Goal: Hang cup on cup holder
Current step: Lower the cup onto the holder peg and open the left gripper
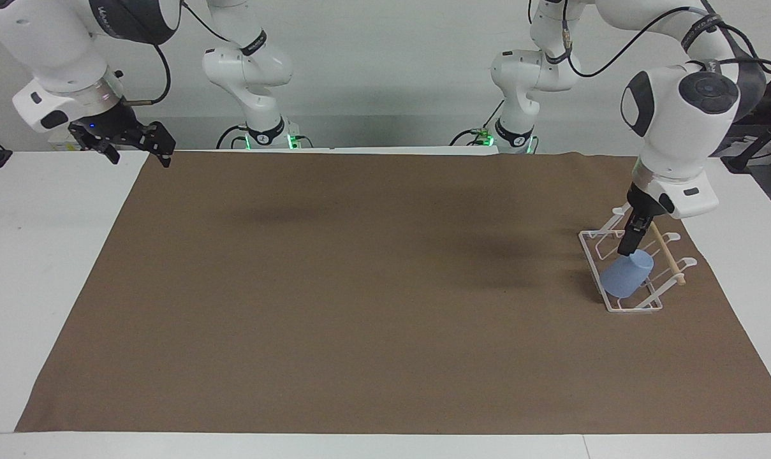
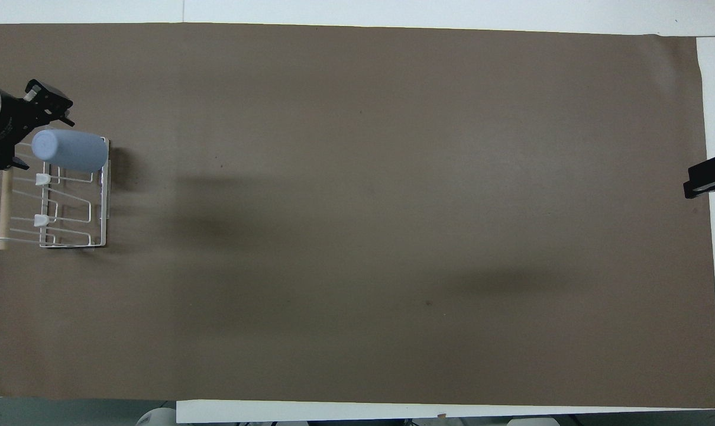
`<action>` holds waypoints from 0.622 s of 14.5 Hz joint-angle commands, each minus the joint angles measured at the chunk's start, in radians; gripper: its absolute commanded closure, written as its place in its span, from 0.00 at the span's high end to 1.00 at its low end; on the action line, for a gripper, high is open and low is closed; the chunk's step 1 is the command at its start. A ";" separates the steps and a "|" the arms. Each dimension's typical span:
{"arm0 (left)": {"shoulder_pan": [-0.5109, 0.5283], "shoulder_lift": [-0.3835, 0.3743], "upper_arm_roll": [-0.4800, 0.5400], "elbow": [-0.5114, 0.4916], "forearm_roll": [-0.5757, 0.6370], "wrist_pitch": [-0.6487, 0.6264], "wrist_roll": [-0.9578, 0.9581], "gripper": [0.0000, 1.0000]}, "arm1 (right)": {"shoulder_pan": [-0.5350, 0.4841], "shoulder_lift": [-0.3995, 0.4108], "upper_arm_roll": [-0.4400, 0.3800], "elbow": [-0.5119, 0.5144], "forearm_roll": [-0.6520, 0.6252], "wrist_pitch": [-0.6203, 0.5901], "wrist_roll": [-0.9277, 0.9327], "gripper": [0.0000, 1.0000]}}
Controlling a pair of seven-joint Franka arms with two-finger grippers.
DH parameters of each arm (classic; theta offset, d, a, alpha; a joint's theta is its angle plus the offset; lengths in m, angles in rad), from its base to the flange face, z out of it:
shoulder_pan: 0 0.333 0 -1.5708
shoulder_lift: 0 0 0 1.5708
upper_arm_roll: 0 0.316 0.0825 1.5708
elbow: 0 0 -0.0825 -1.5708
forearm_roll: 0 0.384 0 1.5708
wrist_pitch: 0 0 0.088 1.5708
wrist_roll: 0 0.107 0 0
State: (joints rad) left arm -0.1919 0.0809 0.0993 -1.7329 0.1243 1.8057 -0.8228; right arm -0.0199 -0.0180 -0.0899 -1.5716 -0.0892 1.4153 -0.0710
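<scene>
The light blue cup (image 1: 625, 275) hangs tilted on a slanted prong of the white wire cup holder (image 1: 590, 245) at the left arm's end of the brown mat, mouth down toward the holder's base. In the overhead view the cup (image 2: 72, 151) lies across the end of the holder (image 2: 103, 201) farther from the robots. My left gripper (image 1: 634, 241) hovers just above the cup's narrow base; in the overhead view its fingers (image 2: 48, 102) stand spread on either side of that base, open. My right gripper (image 1: 139, 153) waits open over the mat's corner by its own base.
The holder's wooden dowel (image 1: 667, 253) runs along its top, beside the left gripper. The brown mat (image 1: 359, 287) covers most of the white table. Only the right gripper's black tip (image 2: 709, 175) shows in the overhead view.
</scene>
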 commanded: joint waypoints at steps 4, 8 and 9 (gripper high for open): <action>0.034 -0.049 -0.006 0.000 -0.035 -0.115 0.503 1.00 | -0.012 -0.010 0.006 -0.008 0.019 0.002 -0.013 0.99; 0.034 -0.095 -0.006 0.012 -0.035 -0.164 0.732 1.00 | -0.011 -0.010 0.006 -0.008 0.019 0.004 -0.013 0.99; 0.034 -0.107 -0.007 0.012 -0.037 -0.166 0.764 1.00 | -0.011 -0.010 0.006 -0.008 0.019 0.004 -0.013 0.99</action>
State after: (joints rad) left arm -0.1670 0.0070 0.0995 -1.7297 0.1045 1.6730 -0.1368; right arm -0.0198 -0.0181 -0.0897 -1.5716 -0.0892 1.4154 -0.0710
